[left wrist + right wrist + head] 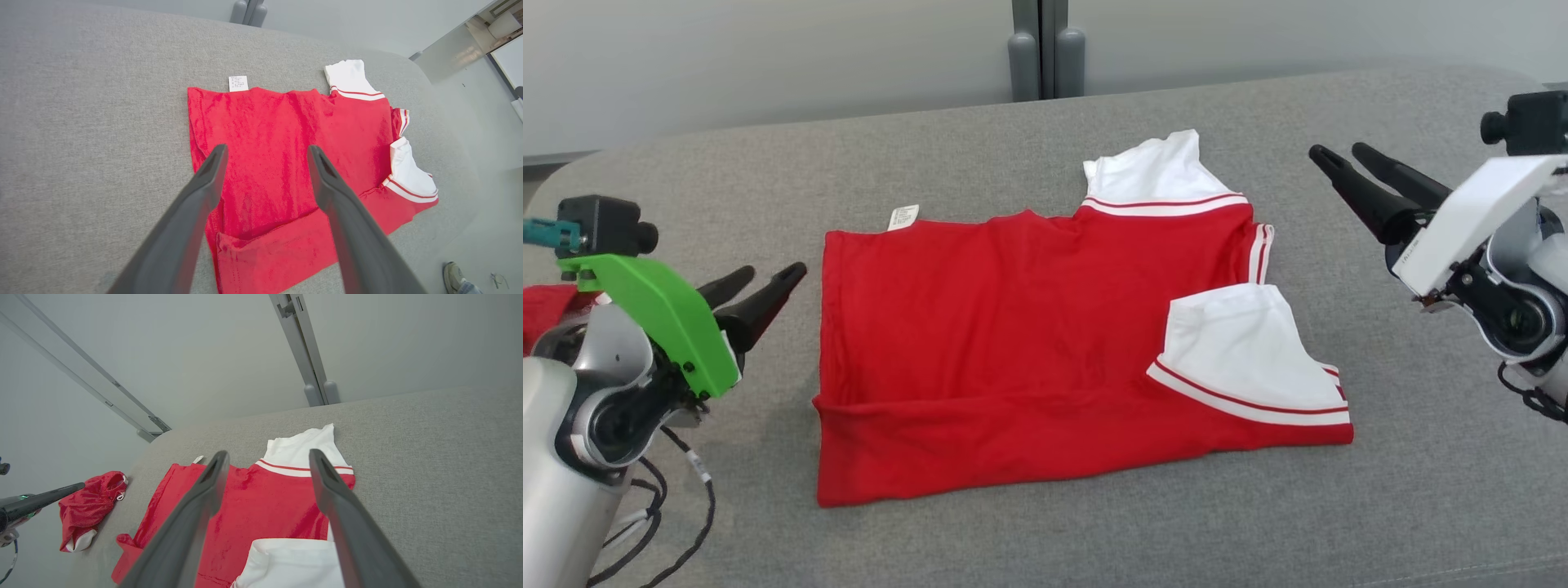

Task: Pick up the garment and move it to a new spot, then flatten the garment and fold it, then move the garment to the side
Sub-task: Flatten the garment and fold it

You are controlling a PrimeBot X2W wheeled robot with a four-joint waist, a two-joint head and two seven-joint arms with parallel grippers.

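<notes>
Across the grey cushion (1421, 457) before me, the red shirt (1013, 351) lies flat, one white sleeve (1241, 351) folded over it.
My left gripper (768, 276) hangs beside its left edge, my right gripper (1339, 152) beyond its sleeve end, both with fingers spread and empty.

— What's on the counter (1421, 490) on your feed?
— I see grey fabric covering it, with rounded corners. A red T-shirt (1013, 351) with white sleeves lies flat mid-surface, its near edge folded over and a care label (903, 216) sticking out at the far edge.
— Anything else?
— A crumpled red garment (88, 506) by the left edge.
</notes>
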